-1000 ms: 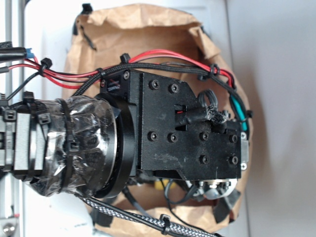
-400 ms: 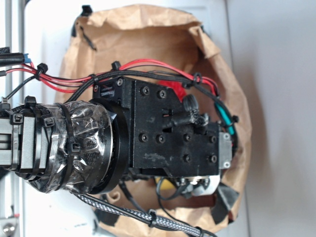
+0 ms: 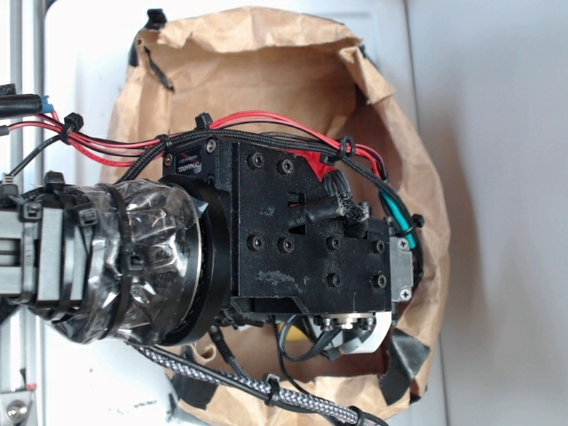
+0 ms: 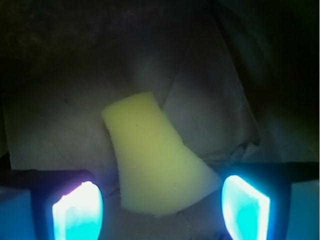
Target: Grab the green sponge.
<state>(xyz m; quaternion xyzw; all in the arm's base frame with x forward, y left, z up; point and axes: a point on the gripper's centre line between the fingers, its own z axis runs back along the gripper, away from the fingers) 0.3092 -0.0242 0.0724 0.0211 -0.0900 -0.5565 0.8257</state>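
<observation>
One target: we see the green sponge [image 4: 155, 162] lying on the floor of the paper bag [image 3: 257, 67], between the glowing fingertips [image 4: 77, 210].
Gripper [image 4: 161, 207]: we find it spread wide, holding nothing, fingertips either side of the sponge's near end.
Done: reach into bag.
Left: we judge closing and lifting remain.

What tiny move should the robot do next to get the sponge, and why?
Probably ease a little lower, then close. In the wrist view the open end effector has its glowing fingers either side of the green sponge, which lies on the brown paper bag and seems not yet deep between them.
</observation>
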